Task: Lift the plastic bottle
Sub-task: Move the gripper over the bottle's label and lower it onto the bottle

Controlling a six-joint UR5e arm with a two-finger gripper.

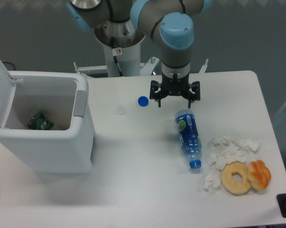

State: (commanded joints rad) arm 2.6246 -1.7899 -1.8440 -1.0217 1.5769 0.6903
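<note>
The plastic bottle (pixel 189 138) lies on its side on the white table (pixel 143 190), right of centre. It is clear and blue-tinted, with a blue label and its blue neck end pointing toward the front. My gripper (pixel 174 101) hangs just behind the bottle's far end, above the table. Its dark fingers are spread apart with nothing between them, so it is open. The fingertips are still well above the bottle.
A loose blue cap (pixel 143 100) lies left of the gripper. A white open bin (pixel 48 128) with a dark green item inside stands at the left. Crumpled tissues (pixel 230 147), a bagel (pixel 236 178) and a pastry (pixel 259 174) lie to the bottle's right.
</note>
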